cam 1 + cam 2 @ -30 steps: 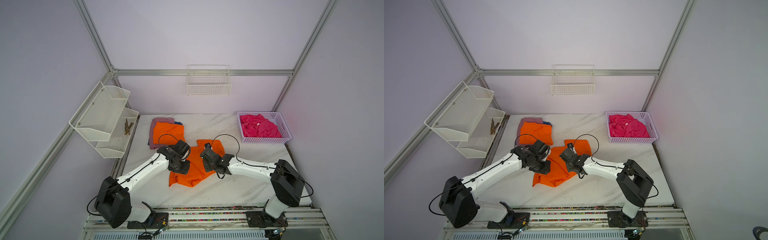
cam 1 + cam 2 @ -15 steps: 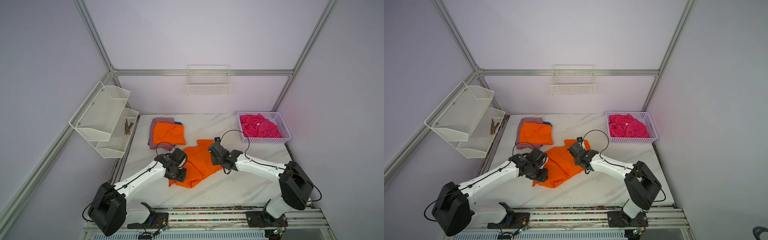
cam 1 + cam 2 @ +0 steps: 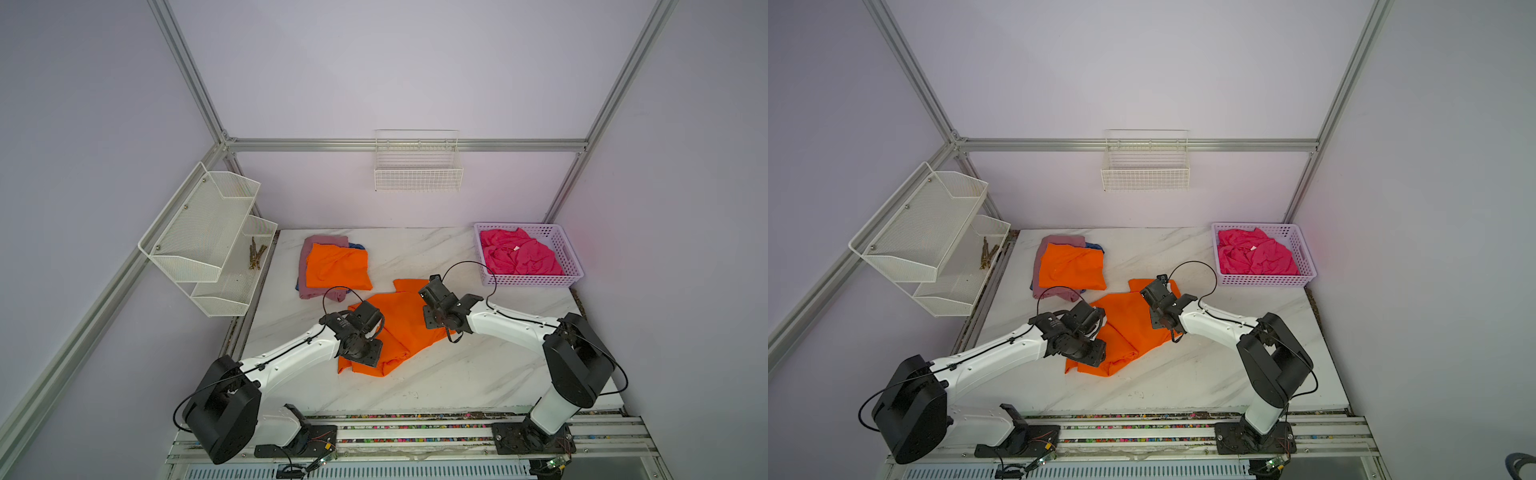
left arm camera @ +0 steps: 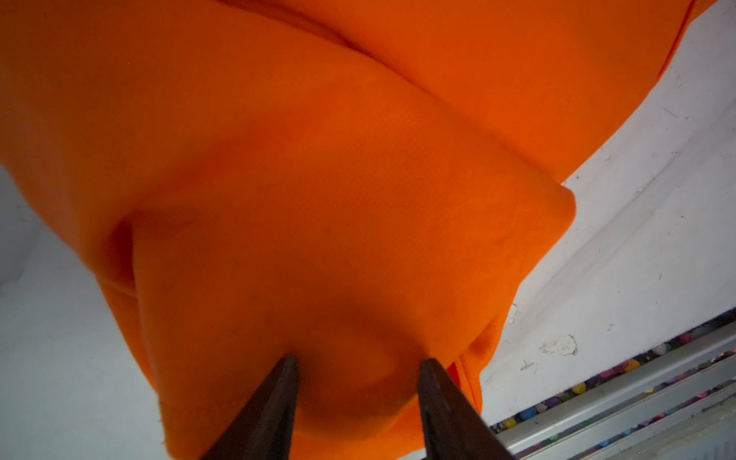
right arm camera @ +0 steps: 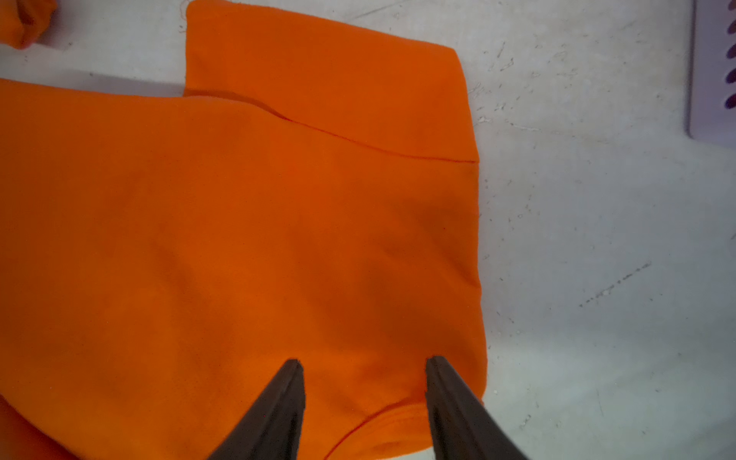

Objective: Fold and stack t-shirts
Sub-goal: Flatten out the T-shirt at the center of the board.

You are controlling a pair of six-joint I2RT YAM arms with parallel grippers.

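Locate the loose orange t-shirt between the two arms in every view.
Top view: orange t-shirt central, on the white marble table.
Top view: same place.
Left wrist: fills most of the picture, ahead of the left claw.
Right wrist: covers much of the picture, ahead of the right claw.
Shared landmark: bare table beside it.

The orange t-shirt was seen as matt, finely knitted cloth, softly creased along its folds. The tabletop was shown as smooth, marble-patterned white, scuffed and speckled close up. The basket was made out as lilac perforated plastic, and the wall rack as white-coated mesh, probably metal.
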